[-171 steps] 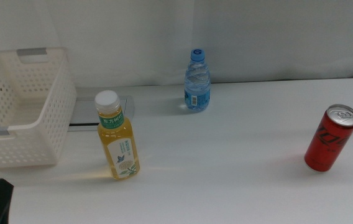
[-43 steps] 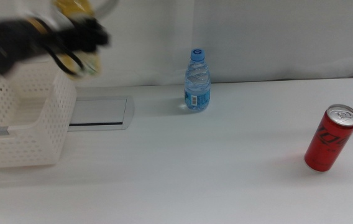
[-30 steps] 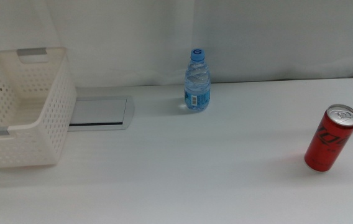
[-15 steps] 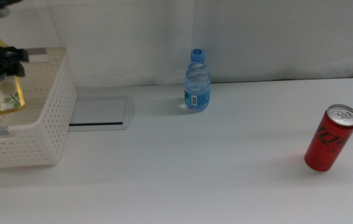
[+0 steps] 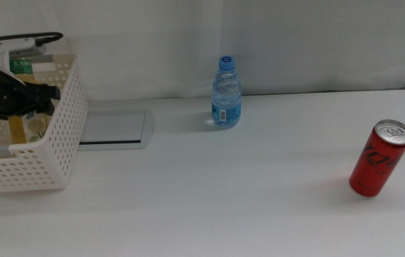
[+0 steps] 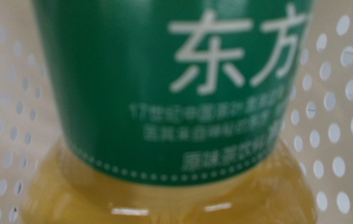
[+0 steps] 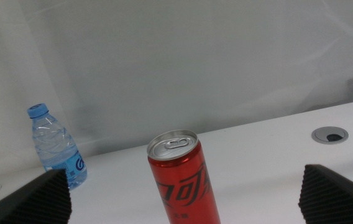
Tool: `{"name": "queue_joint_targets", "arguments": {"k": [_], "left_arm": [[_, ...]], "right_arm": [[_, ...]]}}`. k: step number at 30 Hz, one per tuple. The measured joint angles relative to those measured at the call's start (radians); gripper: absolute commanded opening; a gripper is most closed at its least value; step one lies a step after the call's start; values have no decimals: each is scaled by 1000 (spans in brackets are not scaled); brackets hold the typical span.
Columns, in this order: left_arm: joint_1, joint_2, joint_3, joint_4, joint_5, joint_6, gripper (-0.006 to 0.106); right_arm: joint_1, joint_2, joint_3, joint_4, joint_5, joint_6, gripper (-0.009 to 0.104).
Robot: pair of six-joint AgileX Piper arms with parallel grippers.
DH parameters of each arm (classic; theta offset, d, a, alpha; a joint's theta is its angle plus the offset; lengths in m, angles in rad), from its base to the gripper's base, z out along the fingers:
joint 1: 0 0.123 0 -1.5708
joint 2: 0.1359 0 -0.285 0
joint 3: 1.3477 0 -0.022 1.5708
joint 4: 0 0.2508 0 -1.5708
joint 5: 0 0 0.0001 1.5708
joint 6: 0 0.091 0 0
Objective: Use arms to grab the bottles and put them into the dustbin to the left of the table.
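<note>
Yellow tea bottle (image 5: 18, 125) now sits down inside the white dustbin (image 5: 53, 153) at the far left of the desk (image 5: 259, 193), where half a second ago it hung above the rim. The left gripper (image 5: 13, 100) has come down with it, and its jaws are clamped around the middle of the bottle; in the left wrist view the green label (image 6: 183, 87) fills the picture, with perforated dustbin wall behind. I judge the first drop is all but made and only the release is wanting. Two things are left: the water bottle (image 5: 226, 93) standing at the far middle of the desk, and the red can (image 5: 379, 158) at the near right. The right gripper (image 7: 183, 199) waits just before the can, jaws spread wide and holding nothing.
</note>
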Motion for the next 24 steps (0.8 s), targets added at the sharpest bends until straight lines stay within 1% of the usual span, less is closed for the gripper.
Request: {"name": "queue_joint_targets", "arguments": {"k": [2,4,5,6,7,8,17,24], "left_arm": [[0,5,0,0,-9,0,-2],[-2,5,0,0,-16,0,2],[-2,5,0,0,-18,0,22],[-2,5,0,0,-17,0,59],[-2,5,0,0,-17,0,89],[-2,5,-2,0,-28,0,93],[-2,-46,-11,0,-69,10,93],[-2,-232,-11,0,-93,51,93]], "right_arm": [[0,0,0,0,0,0,101],[0,0,0,0,0,0,101],[0,0,0,0,0,0,101],[0,0,0,0,0,-2,101],[0,0,0,0,0,-2,101],[0,0,0,0,0,-2,101],[0,0,0,0,0,-6,101],[0,0,0,0,0,-6,101]]}}
